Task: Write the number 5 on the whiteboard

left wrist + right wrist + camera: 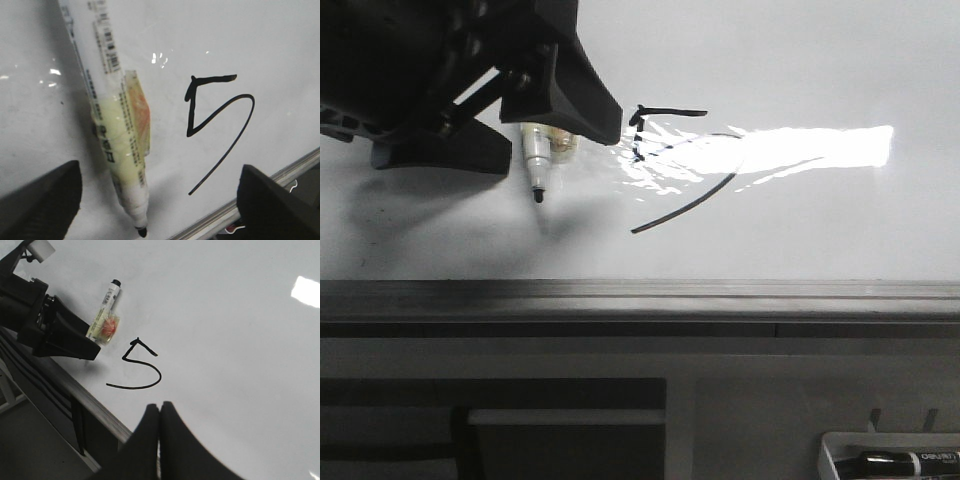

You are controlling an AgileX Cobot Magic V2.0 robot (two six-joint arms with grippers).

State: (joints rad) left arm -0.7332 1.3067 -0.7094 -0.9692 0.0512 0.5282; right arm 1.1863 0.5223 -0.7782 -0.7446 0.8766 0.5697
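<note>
The number 5 [670, 111] is drawn in black on the white whiteboard [800, 60], partly washed out by glare. It also shows in the left wrist view [190, 112] and the right wrist view [159, 376]. A marker [535, 160] with a yellowish label lies on the board to the left of the 5, its uncapped tip toward the rail. My left gripper [555, 145] is open above it, its fingers wide apart on both sides of the marker [120, 135]. My right gripper [160, 407] is shut and empty, away from the 5.
A grey metal rail [640, 295] runs along the board's near edge. A small tray [840, 450] holding a black marker stands at the lower right, below the rail. A bright light reflection [820, 145] lies on the board right of the 5.
</note>
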